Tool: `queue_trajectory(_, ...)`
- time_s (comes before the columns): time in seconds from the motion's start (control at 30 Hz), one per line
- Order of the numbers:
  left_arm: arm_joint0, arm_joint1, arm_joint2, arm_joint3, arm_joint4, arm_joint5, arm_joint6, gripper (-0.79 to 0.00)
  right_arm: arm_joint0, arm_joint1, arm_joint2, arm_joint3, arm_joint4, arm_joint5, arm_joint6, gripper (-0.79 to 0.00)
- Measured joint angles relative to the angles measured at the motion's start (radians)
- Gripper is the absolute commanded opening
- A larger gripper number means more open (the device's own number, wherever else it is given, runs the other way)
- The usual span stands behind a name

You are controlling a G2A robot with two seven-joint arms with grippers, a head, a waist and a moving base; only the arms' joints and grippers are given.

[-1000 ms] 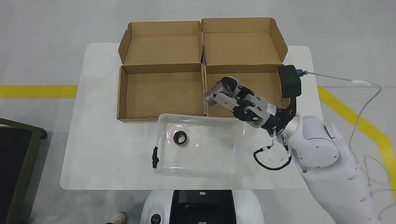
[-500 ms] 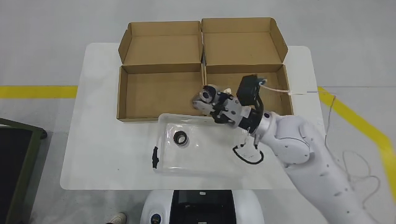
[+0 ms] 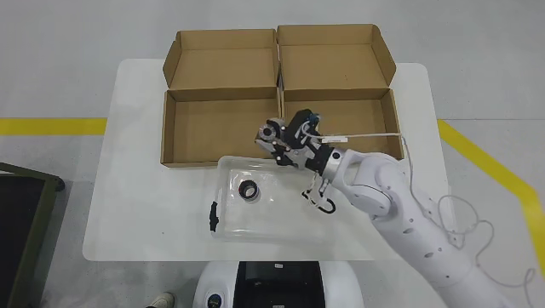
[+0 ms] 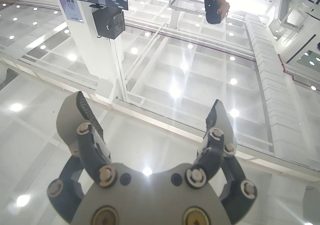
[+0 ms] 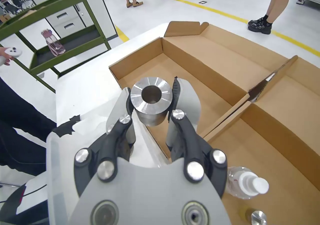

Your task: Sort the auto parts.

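Above near corner of left box (image 3: 204,129), right gripper (image 5: 151,92) clasping steel cylinder (image 5: 150,112)

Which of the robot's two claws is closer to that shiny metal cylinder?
Right. The right gripper is shut on the metal cylinder, holding it over the edge of a cardboard box. The left gripper is open, pointing up at the ceiling and holding nothing.

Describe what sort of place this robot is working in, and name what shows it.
Probably a factory-style hall or robotics test floor: a yellow line marks the floor, a green metal rack and grey drawer cabinet stand nearby, and a white table carries cardboard boxes.
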Motion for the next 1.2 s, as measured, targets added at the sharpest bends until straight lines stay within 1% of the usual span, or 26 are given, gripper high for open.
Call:
queue_trajectory(0.1, 0.0, 0.0, 0.0, 0.0, 0.0, 0.0, 0.0, 0.0, 0.029, -0.013, -0.035, 0.034, -0.029, 0.016, 0.005, -0.785)
queue_trajectory(0.4, 0.0, 0.0, 0.0, 0.0, 0.0, 0.0, 0.0, 0.0, 0.149, -0.064, -0.126, 0.156, -0.036, 0.06, 0.011, -0.785)
queue_trajectory(0.73, 0.0, 0.0, 0.0, 0.0, 0.0, 0.0, 0.0, 0.0, 0.286, -0.136, -0.234, 0.292, -0.022, 0.073, 0.017, -0.785)
queue_trajectory(0.93, 0.0, 0.0, 0.0, 0.0, 0.0, 0.0, 0.0, 0.0, 0.342, -0.177, -0.282, 0.379, -0.019, 0.07, 0.001, -0.785)
queue_trajectory(1.2, 0.0, 0.0, 0.0, 0.0, 0.0, 0.0, 0.0, 0.0, 0.386, -0.224, -0.321, 0.481, 0.0, 0.064, -0.001, -0.785)
